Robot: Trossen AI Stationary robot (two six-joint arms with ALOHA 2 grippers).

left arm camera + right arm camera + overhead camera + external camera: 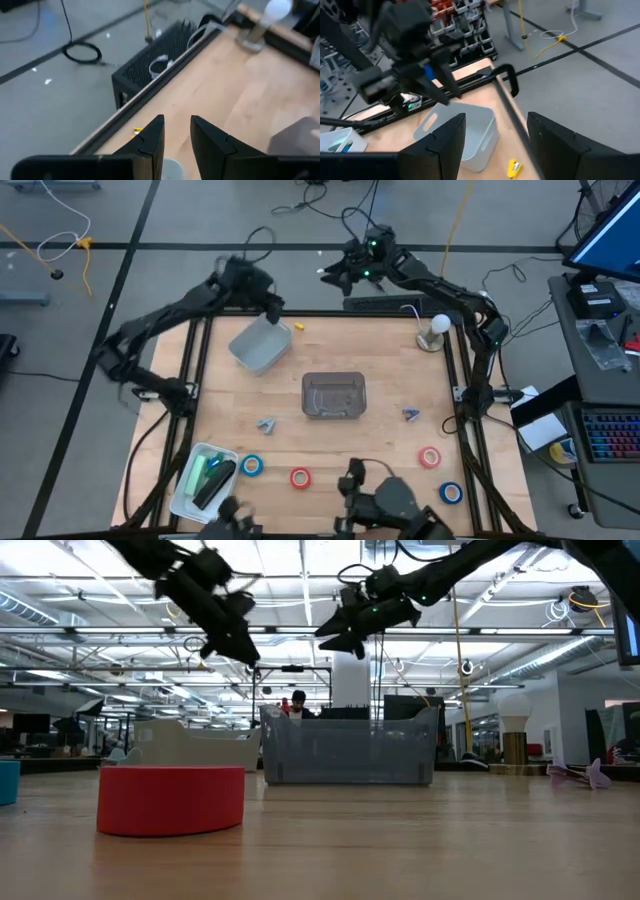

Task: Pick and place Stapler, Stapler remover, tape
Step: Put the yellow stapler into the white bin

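We see four tape rolls lying along the table's near edge, below the clear bin (pixel 334 396): blue (pixel 252 465), red (pixel 300 477), red (pixel 430 457), blue (pixel 451 493). Left gripper (pixel 262 298) hovers beyond it, jaws slightly spread, empty. Right gripper (pixel 335 275) hangs past the far edge, jaws half open, empty.

A clear bin (pixel 334 396) sat mid-table; a tilted bin (pixel 259 344) lay behind-left of it, four tape rolls (pixel 301 477) before it, a loaded tray (pixel 203 477) front-left.
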